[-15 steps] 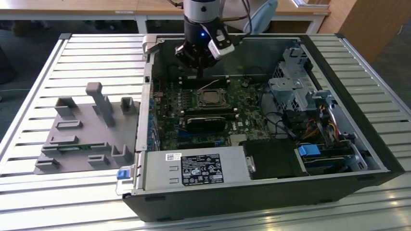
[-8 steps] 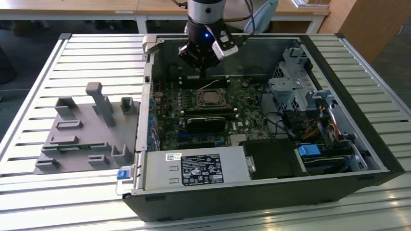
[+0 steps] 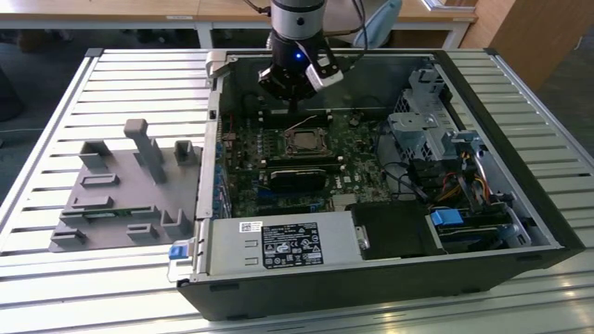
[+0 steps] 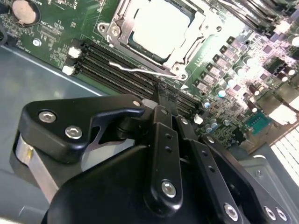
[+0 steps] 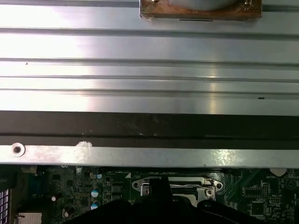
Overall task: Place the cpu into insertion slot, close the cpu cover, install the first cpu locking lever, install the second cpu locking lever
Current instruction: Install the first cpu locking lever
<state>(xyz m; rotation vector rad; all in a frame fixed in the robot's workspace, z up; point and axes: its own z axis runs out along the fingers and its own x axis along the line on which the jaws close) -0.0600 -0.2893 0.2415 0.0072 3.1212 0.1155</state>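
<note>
A slatted aluminium tabletop (image 3: 55,285) carries an open black computer case (image 3: 519,202). Wooden desks (image 3: 139,10) stand in the room beyond the case. On the tabletop, beside the case on the exterior view's left, lies a matte grey moulded fixture plate (image 3: 121,195) with upright posts and shallow pockets.

Inside the case a green motherboard (image 3: 278,174) covers the floor. A silvery grey, label-bearing power supply box (image 3: 283,243) sits along the case's near wall, and bundled cables and a blue tab (image 3: 446,217) fill the case's side on the exterior view's right.

The insertion slot (image 3: 304,142) sits near the middle of the case, towards its far wall. The cpu (image 4: 161,25), a flat square with a pale metal top, lies in it. The cpu cover (image 4: 187,44), a thin silvery frame, lies flat around the chip. A thin wire lever (image 4: 135,69) runs along the cover's edge beside the long black memory slots (image 4: 117,65); whether it is latched cannot be told.

The tool (image 3: 295,110), black and jointed, hangs inside the case over the far edge of the slot, drawn narrow with its tips together and nothing seen between them.
</note>
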